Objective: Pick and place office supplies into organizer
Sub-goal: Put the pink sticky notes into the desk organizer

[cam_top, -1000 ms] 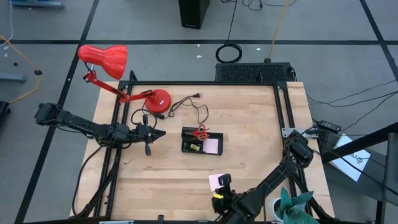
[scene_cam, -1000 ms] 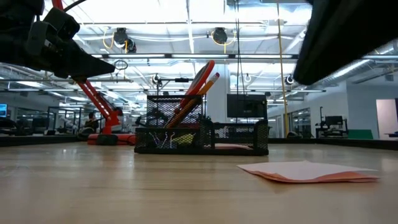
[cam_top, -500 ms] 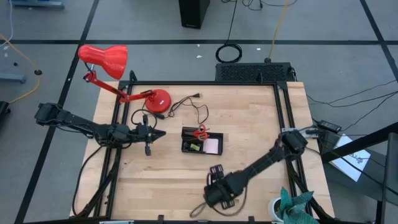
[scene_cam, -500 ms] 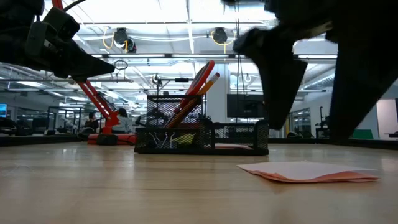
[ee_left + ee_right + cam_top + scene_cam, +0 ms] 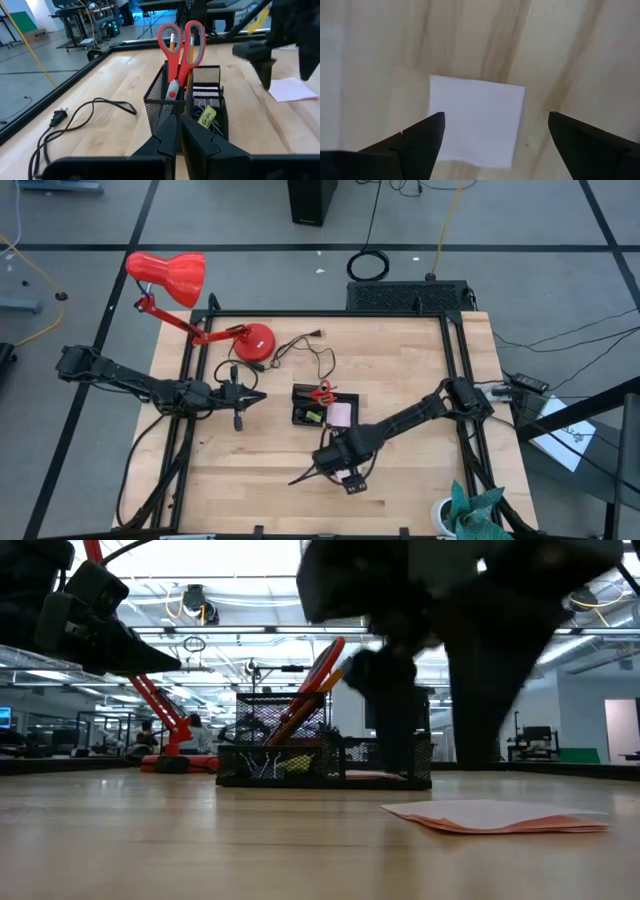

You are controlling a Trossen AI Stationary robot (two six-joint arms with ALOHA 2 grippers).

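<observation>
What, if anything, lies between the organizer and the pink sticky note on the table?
Only bare wood separates the organizer and the pink sticky note in the low view.

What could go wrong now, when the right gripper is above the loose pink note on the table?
1. The pink note lies flat on the wood, so the open right gripper may slide over it or crumple it.
2. The organizer is close by with scissors standing up; the right arm might knock them.
3. The left gripper, shut, waits beside the organizer and could crowd the drop.
</observation>
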